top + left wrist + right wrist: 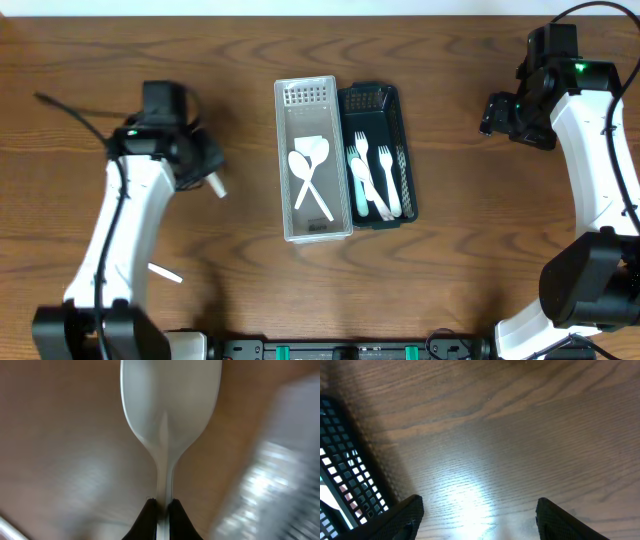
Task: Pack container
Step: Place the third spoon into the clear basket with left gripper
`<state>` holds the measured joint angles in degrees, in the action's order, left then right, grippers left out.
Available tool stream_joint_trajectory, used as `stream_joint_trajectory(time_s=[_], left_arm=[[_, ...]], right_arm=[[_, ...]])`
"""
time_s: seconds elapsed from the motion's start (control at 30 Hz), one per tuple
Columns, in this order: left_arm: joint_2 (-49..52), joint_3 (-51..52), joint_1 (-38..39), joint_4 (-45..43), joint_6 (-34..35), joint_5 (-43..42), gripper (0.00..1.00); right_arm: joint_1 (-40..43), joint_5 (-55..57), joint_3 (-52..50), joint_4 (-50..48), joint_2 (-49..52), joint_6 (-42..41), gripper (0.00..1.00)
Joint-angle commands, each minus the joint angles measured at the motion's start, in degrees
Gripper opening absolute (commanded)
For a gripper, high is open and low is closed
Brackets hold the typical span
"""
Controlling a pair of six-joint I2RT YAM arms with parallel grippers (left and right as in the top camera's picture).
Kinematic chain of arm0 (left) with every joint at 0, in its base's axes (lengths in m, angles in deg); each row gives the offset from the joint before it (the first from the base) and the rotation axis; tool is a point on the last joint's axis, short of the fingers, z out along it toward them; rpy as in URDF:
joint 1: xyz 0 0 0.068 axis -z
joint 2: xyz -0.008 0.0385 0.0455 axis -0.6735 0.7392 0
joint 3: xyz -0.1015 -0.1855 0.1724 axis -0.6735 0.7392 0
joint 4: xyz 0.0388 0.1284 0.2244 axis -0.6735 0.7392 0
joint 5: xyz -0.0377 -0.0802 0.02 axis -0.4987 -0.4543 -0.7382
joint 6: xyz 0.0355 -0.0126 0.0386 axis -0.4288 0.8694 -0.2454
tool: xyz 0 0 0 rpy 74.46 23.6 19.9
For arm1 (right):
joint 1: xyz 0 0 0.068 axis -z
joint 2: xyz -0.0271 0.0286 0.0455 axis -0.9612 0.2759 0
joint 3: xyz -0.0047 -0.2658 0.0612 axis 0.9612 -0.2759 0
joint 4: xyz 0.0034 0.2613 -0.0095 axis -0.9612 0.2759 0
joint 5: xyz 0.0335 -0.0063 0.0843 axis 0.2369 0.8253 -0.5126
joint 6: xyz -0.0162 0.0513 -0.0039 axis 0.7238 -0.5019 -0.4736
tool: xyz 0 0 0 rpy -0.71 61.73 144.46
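Note:
A clear bin (284, 160) holding two white spoons (308, 172) stands at the table's middle, with a dark green bin (392, 105) holding white forks (374, 180) touching its right side. My left gripper (205, 172) is left of the clear bin and shut on a white spoon (169, 415), whose bowl points away from the fingers (161, 506); the view is blurred. A small white piece (165, 272) lies on the table near the left arm. My right gripper (479, 510) is open and empty over bare wood, right of the green bin (345, 470).
The wooden table (480, 220) extends on both sides of the bins. A black cable (70, 115) trails at the far left. The arm bases stand at the front edge.

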<state>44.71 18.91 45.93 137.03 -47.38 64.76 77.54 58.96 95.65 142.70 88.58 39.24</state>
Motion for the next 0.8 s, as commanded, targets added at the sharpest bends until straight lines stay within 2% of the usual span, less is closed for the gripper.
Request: stream_joint_trajectory(time_s=[0.0, 0.23, 0.53, 0.67, 0.77], left_arm=[[-0.5, -4.0, 7.1, 0.5, -1.8, 0.7, 0.06], [2.2, -5.0, 19.3, -5.7, -1.7, 6.2, 0.06], [13.1, -5.0, 25.4, -6.8, -0.4, 5.8, 0.06], [14.5, -5.0, 26.4, -6.7, -0.5, 5.9, 0.07], [13.5, -5.2, 25.9, -6.1, -1.2, 5.9, 0.32]], right_arm=[[0.2, 0.7, -0.3, -0.1, 0.3, 0.7, 0.75], [0.2, 0.7, -0.3, -0.1, 0.3, 0.7, 0.75], [0.2, 0.7, -0.3, 0.0, 0.3, 0.7, 0.75], [0.2, 0.7, -0.3, 0.4, 0.3, 0.7, 0.76], [0.2, 0.8, -0.3, 0.3, 0.3, 0.7, 0.76]])
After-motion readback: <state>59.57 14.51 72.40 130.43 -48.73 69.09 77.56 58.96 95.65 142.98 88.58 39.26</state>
